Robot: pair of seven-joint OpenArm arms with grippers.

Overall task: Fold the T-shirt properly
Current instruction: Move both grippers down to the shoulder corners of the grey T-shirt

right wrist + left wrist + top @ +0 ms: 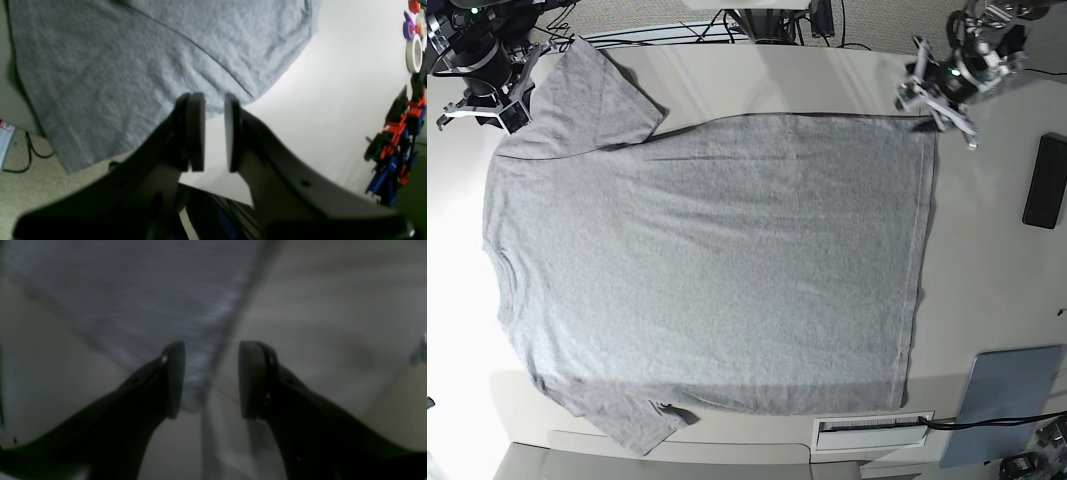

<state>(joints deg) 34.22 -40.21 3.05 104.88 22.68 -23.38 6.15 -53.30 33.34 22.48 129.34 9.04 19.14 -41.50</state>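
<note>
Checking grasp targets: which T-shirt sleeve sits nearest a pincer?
The sleeve at the top left of the base view, beside the right pincer. The other sleeve lies at the bottom edge of the T-shirt, far from both pincers.

surface: pale off-white desk, matte | light: strongest on the base view's left edge | floor: beige carpet beneath the desk edge, black cable trailing over it | clutter: black flat device, grey-blue panel, tape rolls along one edge
</note>
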